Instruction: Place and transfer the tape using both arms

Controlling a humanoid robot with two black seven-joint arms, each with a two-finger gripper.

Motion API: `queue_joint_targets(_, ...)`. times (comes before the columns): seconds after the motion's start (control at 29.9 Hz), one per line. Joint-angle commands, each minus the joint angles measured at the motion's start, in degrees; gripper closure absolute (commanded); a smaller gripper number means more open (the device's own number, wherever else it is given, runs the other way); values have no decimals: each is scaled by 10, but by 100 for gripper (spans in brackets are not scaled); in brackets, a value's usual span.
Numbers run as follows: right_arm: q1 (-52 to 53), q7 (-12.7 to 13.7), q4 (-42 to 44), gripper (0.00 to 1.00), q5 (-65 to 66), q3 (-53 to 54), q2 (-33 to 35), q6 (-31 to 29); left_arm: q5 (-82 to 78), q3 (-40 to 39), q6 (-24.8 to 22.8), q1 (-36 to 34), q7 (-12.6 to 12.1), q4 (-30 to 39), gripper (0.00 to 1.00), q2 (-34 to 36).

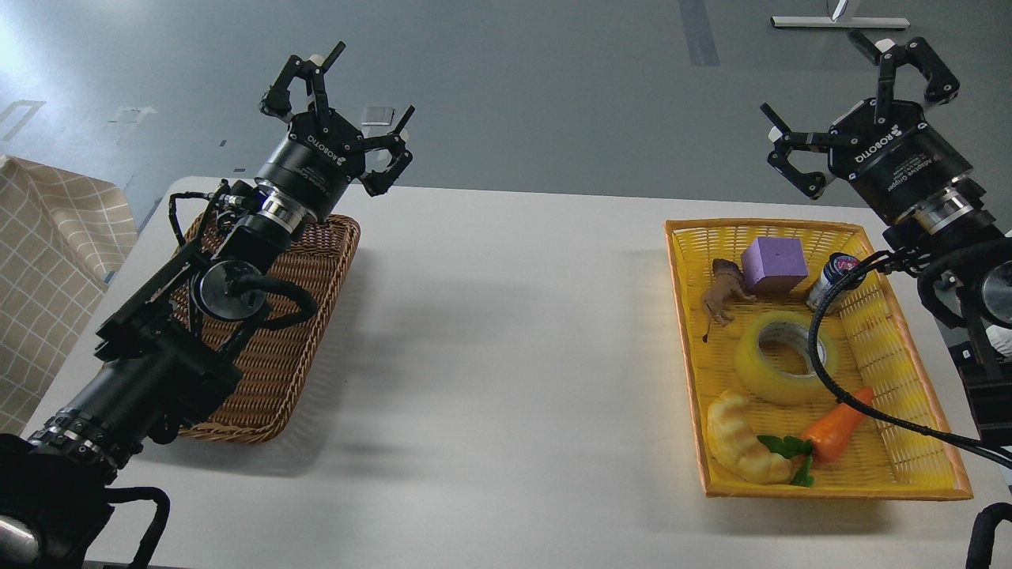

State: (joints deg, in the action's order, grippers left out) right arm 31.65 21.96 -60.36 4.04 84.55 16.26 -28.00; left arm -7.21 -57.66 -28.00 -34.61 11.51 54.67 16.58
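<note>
The tape [771,379], a translucent yellow roll with a grey-white core, lies flat in the middle of the yellow basket [681,316] at the right. A black cable from my right arm crosses over it. My right gripper [838,87] is open and empty, raised above and behind the basket's far right corner. My left gripper [348,95] is open and empty, raised over the far end of the brown wicker basket [316,316] at the left.
The yellow basket also holds a purple block [773,264], a toy animal [721,294], a small jar [830,278], a pale croissant toy [742,438] and a toy carrot [838,431]. A checked cloth [47,261] hangs at the far left. The white table [506,356] spans between the baskets.
</note>
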Motion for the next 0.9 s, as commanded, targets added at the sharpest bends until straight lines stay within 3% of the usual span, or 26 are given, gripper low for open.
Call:
queue_joint_targets(0.0, 0, 0, 1, 0, 0, 0, 0, 0, 0, 0, 0, 0, 0, 0, 2, 0)
queue_joint_targets(0.87, 0, 0, 1, 0, 0, 0, 0, 0, -1, 1, 0, 0, 1, 0, 2, -1)
